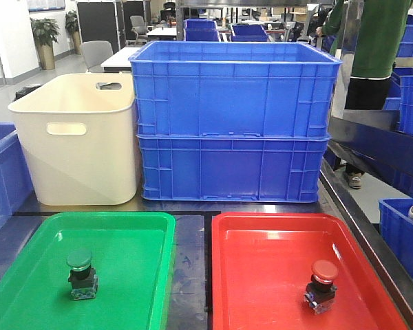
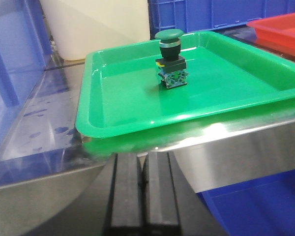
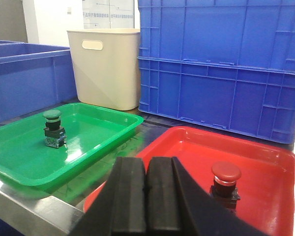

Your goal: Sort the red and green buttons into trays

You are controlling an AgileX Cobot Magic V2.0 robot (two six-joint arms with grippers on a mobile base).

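Observation:
The green button (image 1: 81,273) stands upright inside the green tray (image 1: 134,227), seen also in the left wrist view as the green button (image 2: 170,58) on the green tray (image 2: 137,105). The red button (image 1: 321,285) stands upright in the red tray (image 1: 261,261); the right wrist view shows the red button (image 3: 225,179), the red tray (image 3: 265,162) and the green button (image 3: 53,128). My left gripper (image 2: 143,162) is shut and empty, below the table's front edge. My right gripper (image 3: 146,167) is shut and empty, in front of the red tray's near left corner.
Two stacked blue crates (image 1: 234,124) and a cream tub (image 1: 82,137) stand behind the trays. Another blue crate (image 1: 0,172) sits at the left. The table's steel front edge (image 2: 226,147) runs close before the left gripper. A person (image 1: 375,48) stands at the back right.

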